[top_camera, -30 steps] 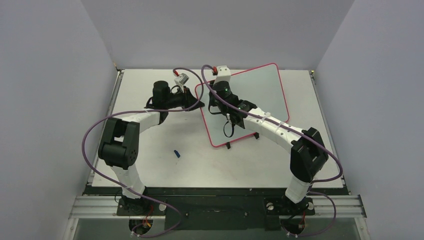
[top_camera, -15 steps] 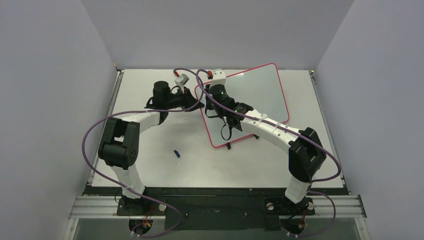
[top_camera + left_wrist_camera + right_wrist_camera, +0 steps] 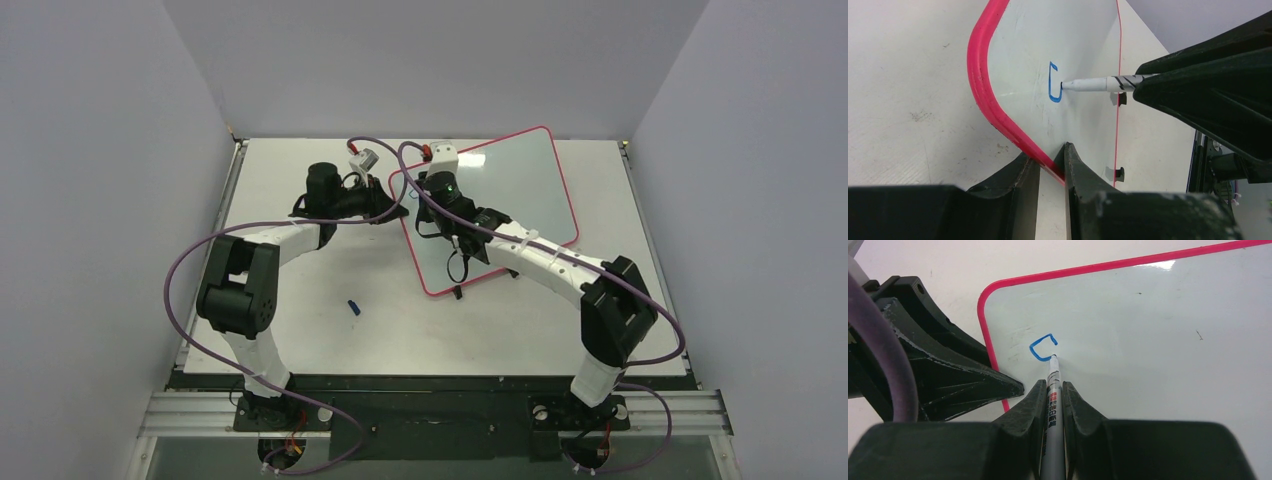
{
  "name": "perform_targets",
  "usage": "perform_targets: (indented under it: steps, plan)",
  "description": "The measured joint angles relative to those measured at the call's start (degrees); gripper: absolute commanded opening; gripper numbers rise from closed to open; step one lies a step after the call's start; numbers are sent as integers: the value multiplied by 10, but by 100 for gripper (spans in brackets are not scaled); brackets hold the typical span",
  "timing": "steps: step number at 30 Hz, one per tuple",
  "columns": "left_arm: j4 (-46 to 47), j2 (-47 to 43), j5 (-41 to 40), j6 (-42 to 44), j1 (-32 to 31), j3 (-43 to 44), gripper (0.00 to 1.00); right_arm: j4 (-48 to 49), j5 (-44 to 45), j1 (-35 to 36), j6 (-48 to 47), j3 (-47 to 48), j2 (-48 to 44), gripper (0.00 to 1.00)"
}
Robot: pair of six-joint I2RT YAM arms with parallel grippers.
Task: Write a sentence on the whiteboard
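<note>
Whiteboard [image 3: 520, 185]: stood propped up at a slant and askew on table [image 3: 320, 340], almost wholly bare. Was pinched at its far-left corner rim by left gripper [image 3: 1052, 162], fingers set narrow with red edge between them, apparently to steady it. Was touched just inside that same corner by tip of marker [image 3: 1053, 377], clamped tight in right gripper [image 3: 1053, 390]. Bore only one blue stroke [image 3: 1031, 347], an open hook-like curve, judged to be start of a first letter. Showed no whole letter of sentence yet, so task judged barely begun: nearly every word left to write, with ample blank surface across rest of whiteboard. Noted also small blue piece [image 3: 353, 306], perhaps marker cap, off whiteboard's near-left side, well apart.
</note>
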Motion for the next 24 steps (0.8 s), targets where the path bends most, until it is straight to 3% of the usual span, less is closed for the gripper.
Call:
perform_targets:
  steps: [24]
  plan:
    - [-10,0,-3,10,0,0,0,-7,2,10,-1,-39,-19,0]
